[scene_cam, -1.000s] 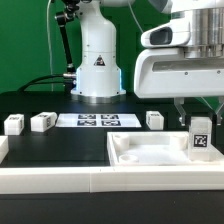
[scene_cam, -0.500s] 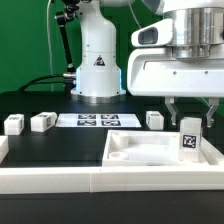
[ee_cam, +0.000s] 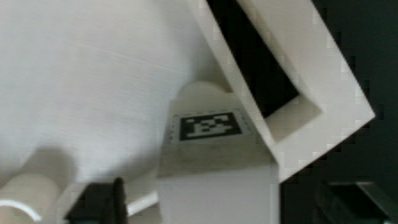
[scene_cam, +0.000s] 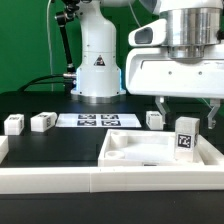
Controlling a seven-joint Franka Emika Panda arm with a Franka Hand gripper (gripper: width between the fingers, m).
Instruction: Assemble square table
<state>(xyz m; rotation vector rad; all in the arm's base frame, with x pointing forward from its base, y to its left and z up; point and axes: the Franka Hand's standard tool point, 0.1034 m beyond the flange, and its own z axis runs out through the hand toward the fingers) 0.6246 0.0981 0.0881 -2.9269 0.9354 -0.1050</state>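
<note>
The square table's white slab (scene_cam: 130, 152) lies rim up near the front wall. One white tagged leg (scene_cam: 185, 138) stands upright at the slab's corner on the exterior view's right. My gripper (scene_cam: 187, 116) hangs over that leg, open, its fingers (scene_cam: 160, 108) spread to either side of the leg's top with gaps showing. In the wrist view the leg (ee_cam: 214, 128) rises between the dark fingers (ee_cam: 103, 200), beside the slab's rim (ee_cam: 306, 95). Three loose legs (scene_cam: 13, 124) (scene_cam: 42, 122) (scene_cam: 154, 119) sit on the black table behind.
The marker board (scene_cam: 97, 121) lies flat between the loose legs. The arm's white base (scene_cam: 97, 65) stands behind it, with cables to its left in the exterior view. A long white border wall (scene_cam: 50, 181) runs along the front edge.
The jaws have spread apart and let go of the upright leg. Gripper, leg and slab have all shifted a little toward the exterior view's left.
</note>
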